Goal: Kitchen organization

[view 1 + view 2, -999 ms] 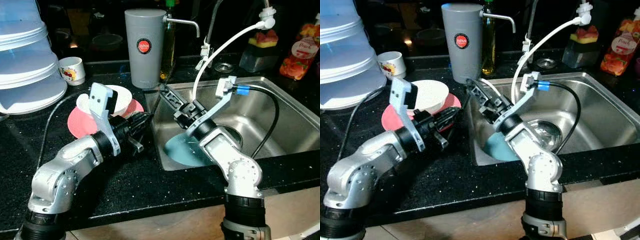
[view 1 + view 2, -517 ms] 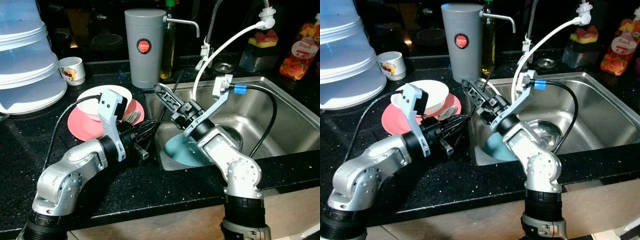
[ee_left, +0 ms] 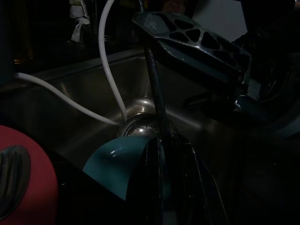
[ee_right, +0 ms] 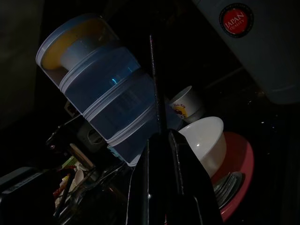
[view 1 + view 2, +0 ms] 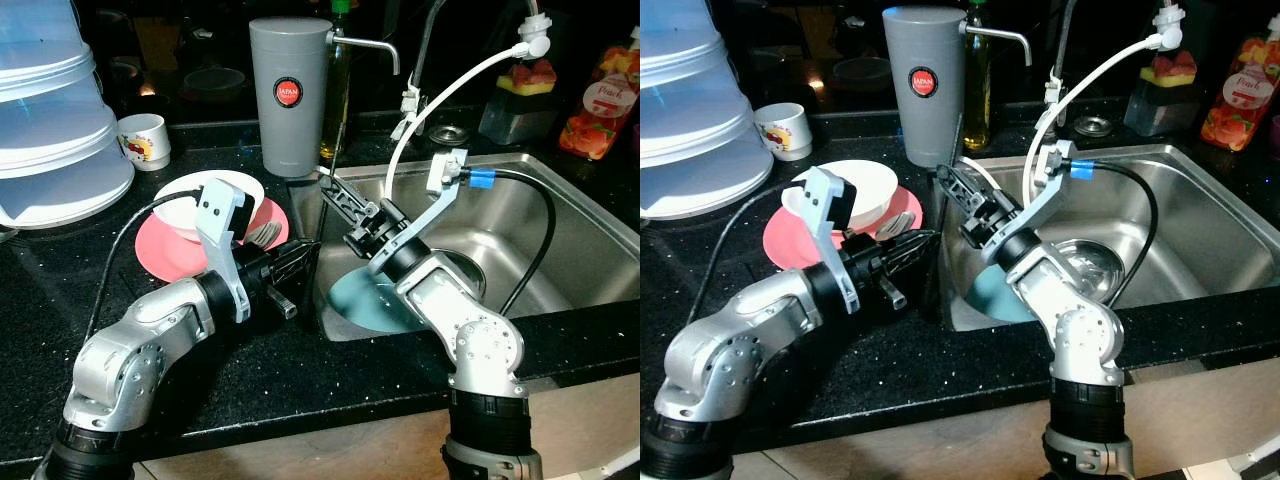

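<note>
A thin black rod-like utensil (image 3: 155,89) stands nearly upright at the left rim of the sink (image 5: 560,165). My right gripper (image 5: 332,190) is shut on its upper part, above the rim. My left gripper (image 5: 306,263) reaches in from the counter and is shut on its lower part, as the left wrist view shows. In the right wrist view the utensil (image 4: 155,79) runs straight out from between the fingers. A teal plate (image 5: 362,302) lies in the sink under both grippers. On the counter, a pink plate (image 5: 160,252) holds a white bowl (image 5: 200,192) and cutlery (image 5: 263,235).
A grey canister (image 5: 290,95) stands behind the sink corner. A white mug (image 5: 143,140) and stacked clear containers (image 5: 50,130) are at the back left. A white hose (image 5: 450,85) arcs over the sink. A red-labelled bottle (image 5: 605,100) stands at the back right.
My left gripper has barely moved and is at the sink rim, closed on the utensil. The right gripper shifted slightly, and the utensil now stands more upright.
</note>
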Controlling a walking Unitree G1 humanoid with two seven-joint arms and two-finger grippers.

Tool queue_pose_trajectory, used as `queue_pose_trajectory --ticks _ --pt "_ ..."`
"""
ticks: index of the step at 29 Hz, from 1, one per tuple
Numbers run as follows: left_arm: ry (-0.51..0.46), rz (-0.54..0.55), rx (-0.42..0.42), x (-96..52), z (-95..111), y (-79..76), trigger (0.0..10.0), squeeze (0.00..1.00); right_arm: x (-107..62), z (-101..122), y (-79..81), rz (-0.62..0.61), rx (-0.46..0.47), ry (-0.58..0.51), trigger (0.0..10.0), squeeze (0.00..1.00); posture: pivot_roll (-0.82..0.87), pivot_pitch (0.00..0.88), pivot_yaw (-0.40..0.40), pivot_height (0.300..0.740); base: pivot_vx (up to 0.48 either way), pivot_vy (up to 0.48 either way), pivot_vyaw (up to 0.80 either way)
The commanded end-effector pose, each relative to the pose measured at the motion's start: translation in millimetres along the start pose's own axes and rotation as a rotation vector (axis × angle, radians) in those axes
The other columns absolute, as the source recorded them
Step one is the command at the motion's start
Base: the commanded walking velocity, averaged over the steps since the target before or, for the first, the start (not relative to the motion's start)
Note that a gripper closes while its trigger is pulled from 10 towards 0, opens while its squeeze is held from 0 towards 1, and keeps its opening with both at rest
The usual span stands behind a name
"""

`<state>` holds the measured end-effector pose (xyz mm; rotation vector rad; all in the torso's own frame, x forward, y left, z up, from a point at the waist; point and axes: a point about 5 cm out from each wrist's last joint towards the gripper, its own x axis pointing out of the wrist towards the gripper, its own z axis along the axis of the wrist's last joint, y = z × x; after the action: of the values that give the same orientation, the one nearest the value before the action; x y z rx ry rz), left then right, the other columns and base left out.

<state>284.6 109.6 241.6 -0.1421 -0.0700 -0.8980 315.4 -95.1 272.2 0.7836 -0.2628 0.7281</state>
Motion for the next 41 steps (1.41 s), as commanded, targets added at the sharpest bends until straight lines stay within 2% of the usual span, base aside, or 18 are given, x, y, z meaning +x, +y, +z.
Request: queue_pose_trajectory --ticks 1,4,5,17,20,21,29,33,34,35,36,37,38,41 --pt "0.016 -0.004 0.004 -1.5 -0.6 0.5 0.0 0.0 -1.4 -1.9 -1.0 -0.005 0.0 -0.001 0.0 0.0 0.03 0.05 0.036 0.74 0.0 0.0 0.0" --pt "0.013 -0.002 0.004 -1.0 -0.5 0.9 0.0 0.0 -1.3 -1.4 -1.5 -0.012 -0.001 -0.002 0.0 0.0 0.03 0.051 0.036 0.74 0.0 0.0 0.0" --pt "0.013 -0.001 0.004 -0.9 -0.5 1.1 0.0 0.0 -1.3 -1.1 -2.5 -0.02 0.001 -0.004 10.0 1.0 0.03 0.051 0.036 0.74 0.0 0.0 0.0" --pt "0.027 -0.02 0.005 -1.9 -1.7 0.5 0.0 0.0 -3.0 1.2 2.3 0.041 -0.007 0.02 10.0 1.0 0.03 0.053 0.035 0.74 0.0 0.0 0.0" --pt "0.032 -0.04 0.004 -1.2 -2.5 -1.8 0.0 0.0 -2.4 0.4 1.5 0.035 -0.063 0.049 10.0 1.0 0.03 0.039 0.037 0.74 0.0 0.0 0.0" --pt "0.033 -0.045 0.004 -1.1 -2.6 -2.2 0.0 0.0 -2.2 -0.4 2.0 0.038 -0.076 0.057 10.0 0.0 0.03 0.033 0.038 0.74 0.0 0.0 0.0" --pt "0.042 -0.07 0.012 -1.0 -3.0 -5.4 0.0 0.0 -2.5 -9.4 3.4 0.045 -0.178 0.127 10.0 0.0 0.03 0.028 0.039 0.74 0.0 0.0 0.0" --pt "0.043 -0.071 0.016 -1.0 -3.0 -5.6 0.0 0.0 -2.8 -12.2 2.2 0.034 -0.191 0.142 10.0 0.0 0.03 0.026 0.039 0.74 0.0 0.0 0.0" --pt "0.043 -0.072 0.016 -0.9 -3.1 -5.6 0.0 0.0 -2.8 -12.3 1.6 0.03 -0.191 0.142 8.3 0.0 0.03 0.026 0.039 0.74 0.0 0.0 0.0" --pt "0.043 -0.072 0.016 -0.9 -3.1 -5.6 0.0 0.0 -2.8 -12.3 1.6 0.03 -0.191 0.142 8.3 0.0 0.03 0.026 0.039 0.74 0.0 0.0 0.0" --pt "0.043 -0.072 0.016 -0.9 -3.0 -5.5 0.0 0.0 -2.7 -12.2 1.1 0.026 -0.191 0.141 3.8 0.0 0.03 0.029 0.04 0.74 0.0 0.0 0.0" --pt "0.043 -0.072 0.016 -0.8 -3.0 -5.4 0.0 0.0 -2.7 -12.1 0.3 0.022 -0.19 0.139 3.8 0.0 0.03 0.029 0.04 0.74 0.0 0.0 0.0" --pt "0.044 -0.072 0.017 -0.7 -3.2 -5.3 0.0 0.0 -2.8 -11.5 -0.9 0.014 -0.185 0.133 0.0 0.0 0.03 0.029 0.04 0.74 0.0 0.0 0.0" --pt "0.045 -0.073 0.017 -0.5 -2.9 -5.2 0.0 0.0 -2.8 -10.7 -2.2 0.007 -0.182 0.125 0.0 0.0 0.03 0.034 0.042 0.74 0.0 0.0 0.0"
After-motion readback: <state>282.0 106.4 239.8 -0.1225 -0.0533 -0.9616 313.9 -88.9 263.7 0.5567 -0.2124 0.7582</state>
